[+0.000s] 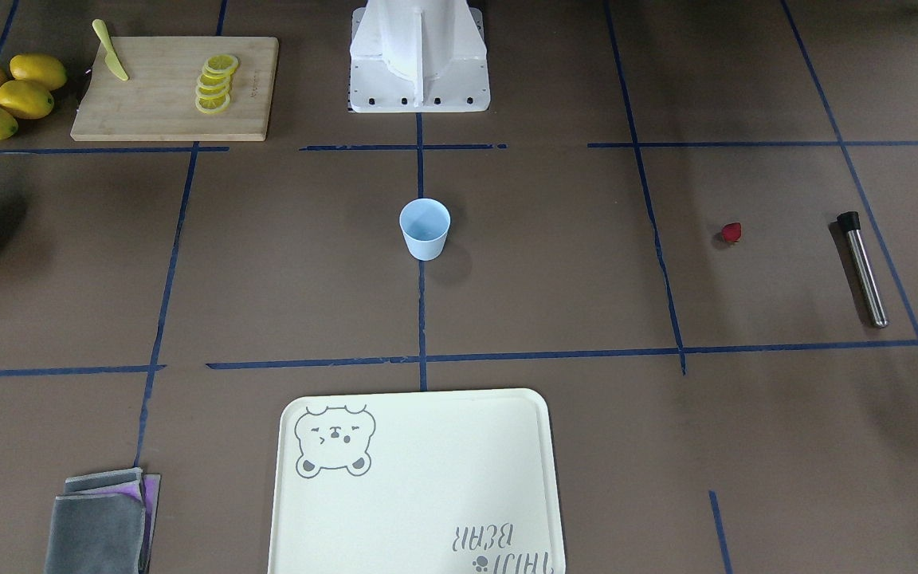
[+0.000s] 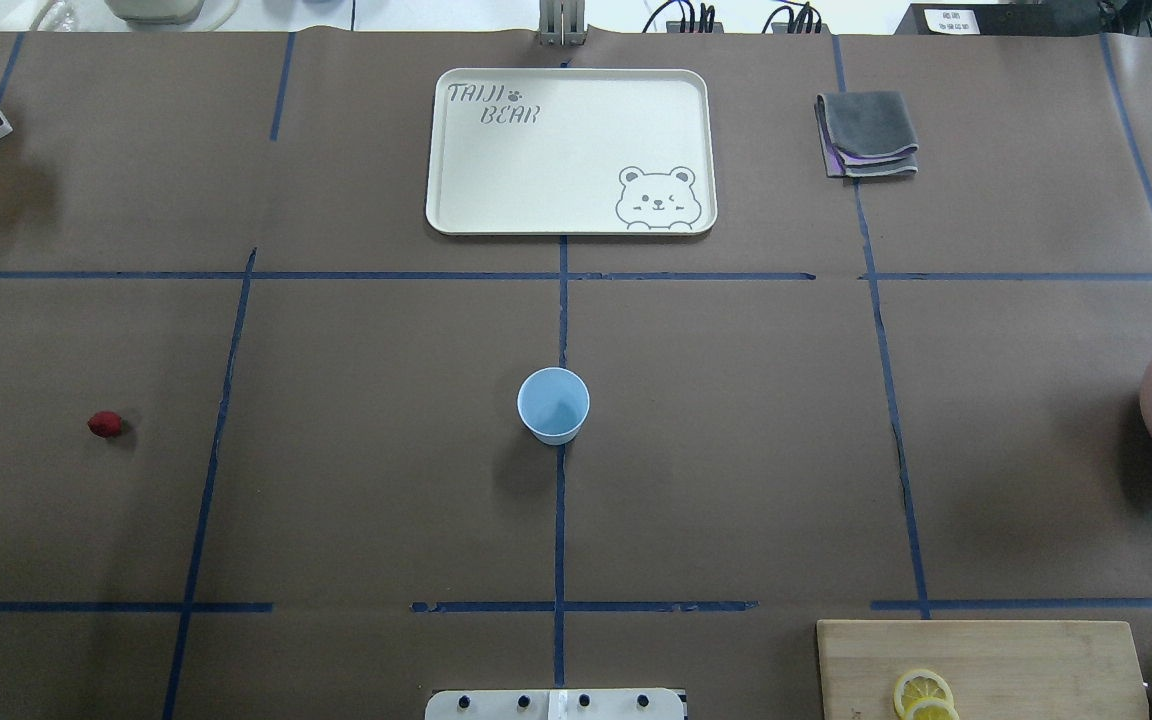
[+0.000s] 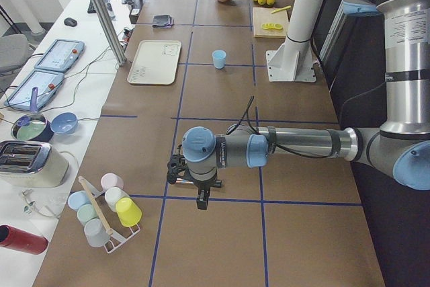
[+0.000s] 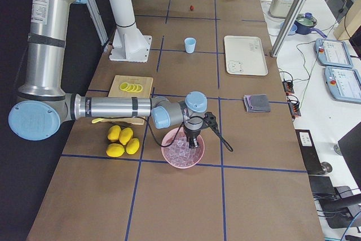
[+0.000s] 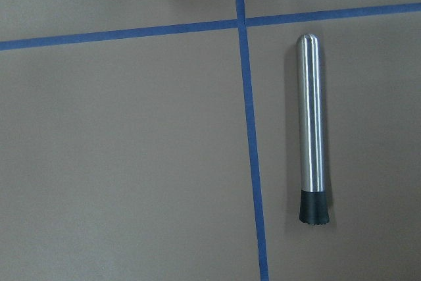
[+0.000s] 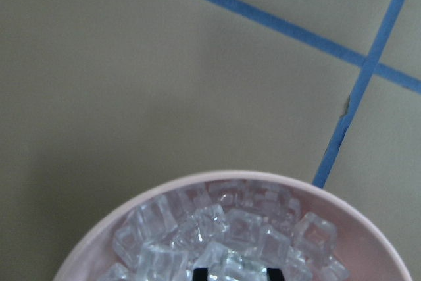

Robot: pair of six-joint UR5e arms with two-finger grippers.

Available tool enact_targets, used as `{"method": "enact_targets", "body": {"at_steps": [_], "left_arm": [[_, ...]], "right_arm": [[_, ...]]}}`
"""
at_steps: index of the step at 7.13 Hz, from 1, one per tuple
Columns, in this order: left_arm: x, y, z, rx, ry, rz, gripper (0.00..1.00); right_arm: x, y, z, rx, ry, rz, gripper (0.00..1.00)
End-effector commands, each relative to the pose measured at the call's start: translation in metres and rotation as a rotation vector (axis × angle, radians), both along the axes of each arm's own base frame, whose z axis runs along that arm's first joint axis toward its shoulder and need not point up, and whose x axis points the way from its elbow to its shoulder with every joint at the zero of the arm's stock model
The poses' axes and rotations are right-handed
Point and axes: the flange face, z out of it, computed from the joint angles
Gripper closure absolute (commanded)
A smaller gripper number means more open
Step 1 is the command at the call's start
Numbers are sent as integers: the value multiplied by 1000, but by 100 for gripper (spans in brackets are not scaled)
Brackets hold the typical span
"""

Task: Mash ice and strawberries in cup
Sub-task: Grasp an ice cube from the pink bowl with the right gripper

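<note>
The light-blue cup (image 2: 553, 405) stands upright at the table's middle with nothing showing inside it (image 1: 425, 229). The strawberries, one small dark-red piece (image 2: 105, 424), lie on the paper near a steel muddler (image 5: 311, 129). The ice (image 6: 223, 235) fills a pink bowl (image 4: 183, 149). My right gripper (image 6: 238, 274) is down in that bowl. Its dark fingertips (image 6: 201, 273) stand about a chunk's width apart with ice between them. My left gripper (image 3: 201, 198) hangs over bare table near the muddler. I cannot tell whether it is open or shut.
A cream bear tray (image 2: 570, 150) and a folded grey cloth (image 2: 868, 135) lie at the far side. A wooden board (image 1: 176, 88) holds lemon slices and a yellow knife, with whole lemons (image 1: 6, 94) beside it. A rack of cups (image 3: 104, 210) stands at the table's left end.
</note>
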Motion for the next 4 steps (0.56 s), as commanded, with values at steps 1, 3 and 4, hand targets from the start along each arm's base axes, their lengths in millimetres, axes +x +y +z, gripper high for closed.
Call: {"method": "enact_targets", "body": {"at_steps": [1, 3, 4], "left_arm": [[0, -2, -1, 4, -1, 0, 0], [0, -5, -4, 12, -4, 0, 0], [0, -5, -4, 10, -4, 2, 0]], "right_arm": [[11, -46, -56, 32, -7, 36, 96], [4, -57, -132, -14, -22, 109, 100], [-41, -55, -176, -56, -51, 168, 100]]}}
